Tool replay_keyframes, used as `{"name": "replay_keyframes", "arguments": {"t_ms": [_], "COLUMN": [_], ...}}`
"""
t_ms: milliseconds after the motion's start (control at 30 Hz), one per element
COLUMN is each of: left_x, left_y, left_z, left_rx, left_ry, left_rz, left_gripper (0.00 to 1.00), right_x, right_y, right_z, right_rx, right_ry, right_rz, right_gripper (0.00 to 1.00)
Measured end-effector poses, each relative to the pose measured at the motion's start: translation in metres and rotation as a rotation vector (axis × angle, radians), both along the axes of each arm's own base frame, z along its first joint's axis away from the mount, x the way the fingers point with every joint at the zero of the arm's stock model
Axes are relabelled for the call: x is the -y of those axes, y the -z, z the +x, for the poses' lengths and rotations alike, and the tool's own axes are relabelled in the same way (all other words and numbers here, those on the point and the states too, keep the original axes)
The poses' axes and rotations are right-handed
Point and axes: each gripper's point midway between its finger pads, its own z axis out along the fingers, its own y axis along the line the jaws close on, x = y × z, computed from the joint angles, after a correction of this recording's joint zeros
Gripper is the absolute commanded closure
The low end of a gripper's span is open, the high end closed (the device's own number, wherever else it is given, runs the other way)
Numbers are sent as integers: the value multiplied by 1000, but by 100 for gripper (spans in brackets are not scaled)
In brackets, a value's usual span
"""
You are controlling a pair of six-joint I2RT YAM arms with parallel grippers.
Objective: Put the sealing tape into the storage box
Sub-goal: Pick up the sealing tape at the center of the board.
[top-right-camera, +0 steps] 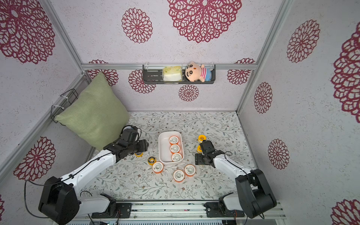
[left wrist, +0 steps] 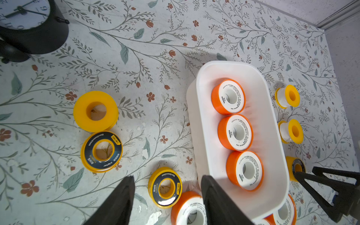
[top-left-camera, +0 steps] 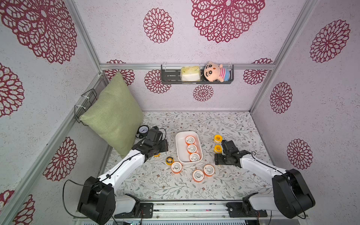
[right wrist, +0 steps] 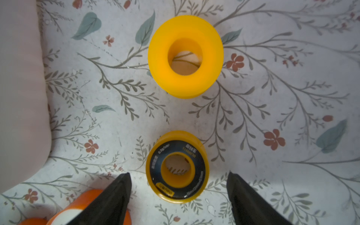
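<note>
Inside the white box (top-left-camera: 178,145) I've got three orange tape rolls (top-left-camera: 192,148) lying flat in a single row, faces up. On the box's right-arm side, my right gripper (right wrist: 178,175) is down close to the table with its fingers spread wide and nothing pinched. A black-faced yellow roll (right wrist: 155,165) lies flat between the tips with a clear gap on each side, and a plain yellow roll (right wrist: 157,56) sits a little beyond it. On the box's left-arm side, my left gripper (left wrist: 167,177) hangs with its fingers apart as well, holding nothing. Another black-faced roll (left wrist: 154,187) shows between them, and one finger crosses in front of the box wall. Just off the box's near end, three more orange rolls (top-left-camera: 198,175) are out on the table.
</note>
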Motion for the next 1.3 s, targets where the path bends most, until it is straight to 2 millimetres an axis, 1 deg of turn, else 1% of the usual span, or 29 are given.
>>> {"name": "replay_keyframes", "arguments": {"t_ms": [467,567,767,967,1033,1133,1300], "left_x": [2,2,2,7,10,18,36], "left_y": [1,1,3,11,15,24,45], "left_z": [0,0,0,3,6,12,22], "left_rx": [-5,-5,-10,-28,-33,-49,-96], "left_ry": [7,7,8,18,18,23,36], "left_rz": [-7,-7,-7,-19,-28,-59,-127], "left_gripper": [38,38,38,38,38,40,45], "right_x": [-2,-1,-2,-3,-3,-5,-18], "right_y": [16,18,18,16,14,3,-29], "right_z": [5,5,7,9,9,12,26], "right_rx": [-21,-28,-19,-12,-5,17,92], "right_ry": [4,6,13,12,12,9,-10], "right_rz": [-12,-17,-11,-7,-3,13,80], "right_gripper": [30,35,44,44,44,44,44]}}
